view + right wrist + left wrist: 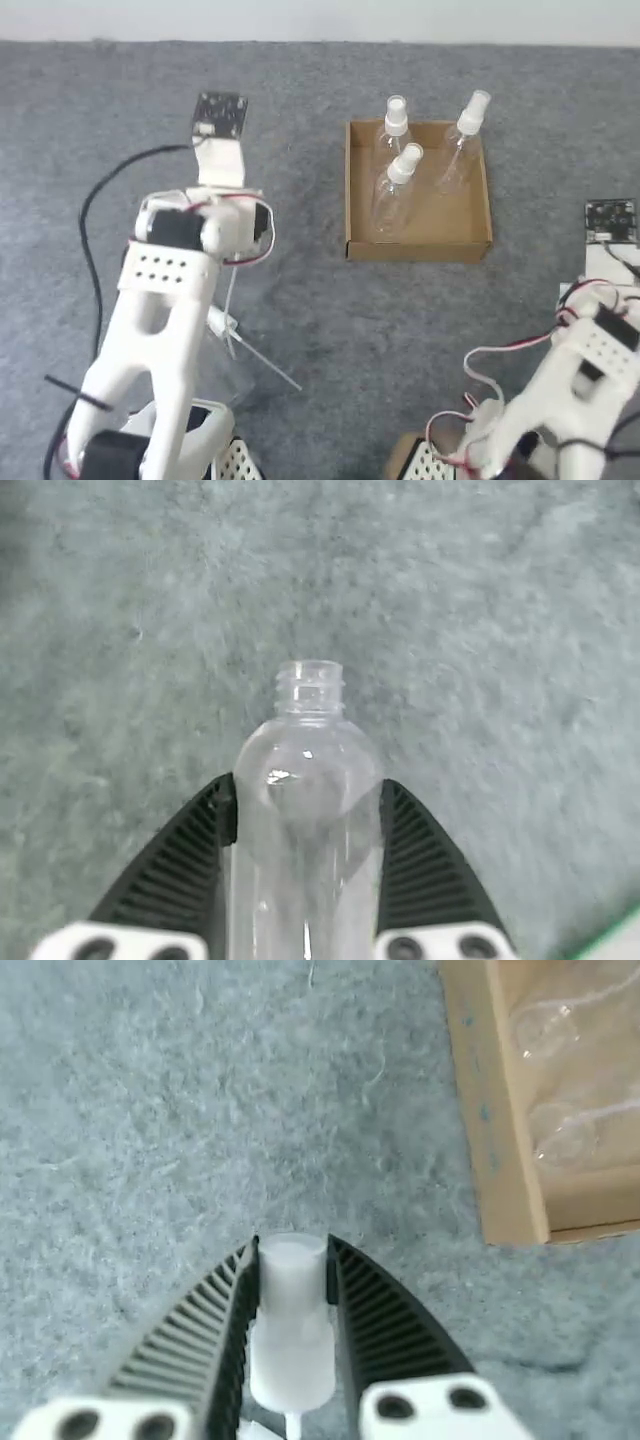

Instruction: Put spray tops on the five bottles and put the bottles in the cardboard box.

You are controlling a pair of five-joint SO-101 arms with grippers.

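Clear plastic bottle [308, 880], uncapped, gripped by the right claw [307, 788]; white spray top [290, 1345] pinched in the left claw [292, 1248].

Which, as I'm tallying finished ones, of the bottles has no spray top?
The bottle in the right claw: its threaded neck is bare, while the three bottles in the cardboard box each wear a white spray top.

light: bright, even | shadows: faint, soft | glare: small glints on bottle [305, 825]
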